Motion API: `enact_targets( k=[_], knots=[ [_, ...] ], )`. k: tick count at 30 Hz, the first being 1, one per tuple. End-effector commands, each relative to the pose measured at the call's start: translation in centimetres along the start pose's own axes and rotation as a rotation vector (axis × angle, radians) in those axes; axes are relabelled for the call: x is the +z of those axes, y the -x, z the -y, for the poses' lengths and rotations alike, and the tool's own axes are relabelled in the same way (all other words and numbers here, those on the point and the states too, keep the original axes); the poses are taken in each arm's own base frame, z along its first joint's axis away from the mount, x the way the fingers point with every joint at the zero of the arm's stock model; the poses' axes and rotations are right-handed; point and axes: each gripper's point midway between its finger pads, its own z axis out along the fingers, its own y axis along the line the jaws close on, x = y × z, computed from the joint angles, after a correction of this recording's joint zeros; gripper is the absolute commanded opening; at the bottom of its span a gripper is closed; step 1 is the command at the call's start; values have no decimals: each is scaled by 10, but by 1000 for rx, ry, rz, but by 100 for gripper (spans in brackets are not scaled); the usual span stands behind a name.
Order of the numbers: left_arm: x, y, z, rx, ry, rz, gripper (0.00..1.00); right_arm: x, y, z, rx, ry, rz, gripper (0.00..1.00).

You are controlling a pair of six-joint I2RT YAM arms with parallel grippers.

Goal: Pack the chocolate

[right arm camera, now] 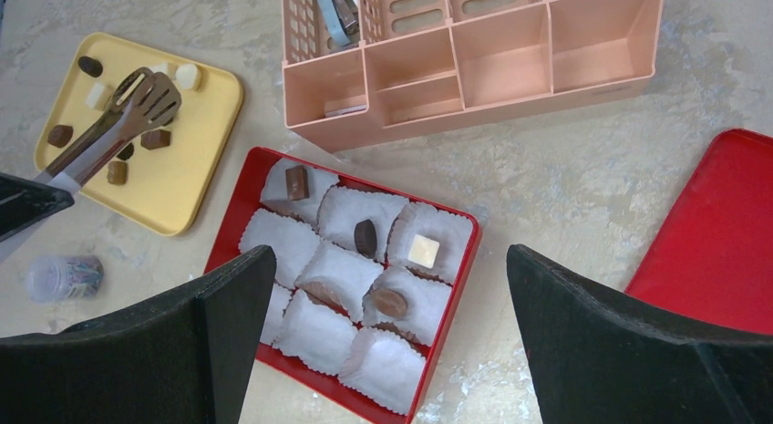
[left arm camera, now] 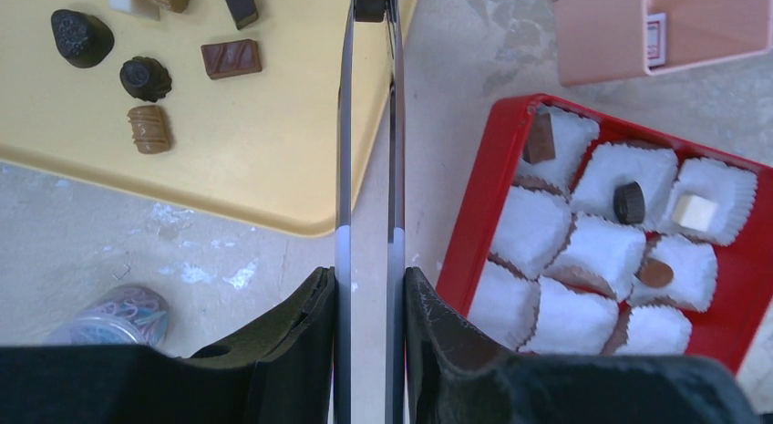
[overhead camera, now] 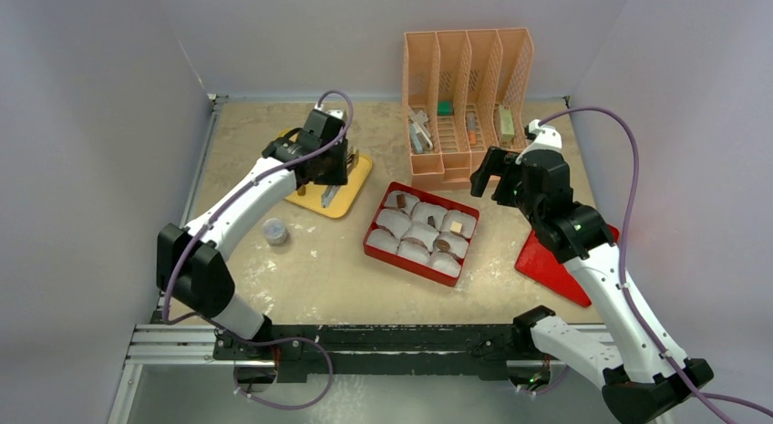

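Four chocolate pieces (right arm camera: 365, 237) sit in the red box (right arm camera: 239, 205) to the left of the right gripper (right arm camera: 387, 260), whose jaws are spread wide and empty. Several loose pieces (left arm camera: 149, 129) lie on the yellow tray (left arm camera: 273, 169), left of the left gripper (left arm camera: 369, 278), which clamps metal tongs (left arm camera: 345, 123). The tong tips are cut off in the left wrist view, so any catch is unclear.

**Bright, even light, soft shadows**

You get bright, diffuse light from above. Shadows on the table (overhead camera: 310, 278) are faint and soft-edged. The tongs (left arm camera: 345, 123) carry a pale glint. The right gripper (right arm camera: 387, 253) looms dark and featureless close to its lens.
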Motion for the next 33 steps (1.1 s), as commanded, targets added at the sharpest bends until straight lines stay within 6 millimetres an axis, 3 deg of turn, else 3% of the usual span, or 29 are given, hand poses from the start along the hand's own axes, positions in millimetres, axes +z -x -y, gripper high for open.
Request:
enact_targets(
  k=[1,12,23,33],
  knots=[
    [-34,12,12,6,-101,50,15,-2,12,-5,5,20,35,99],
    [-59,-13,53,81,-291,-15,15,0,16,-8,3,19,35,99],
    [-75,-52,119,227,-489,-81,17,2,19,-8,4,10,37,99],
    [-72,-89,136,316,-561,-186,18,5,16,-8,4,11,29,99]
  ],
)
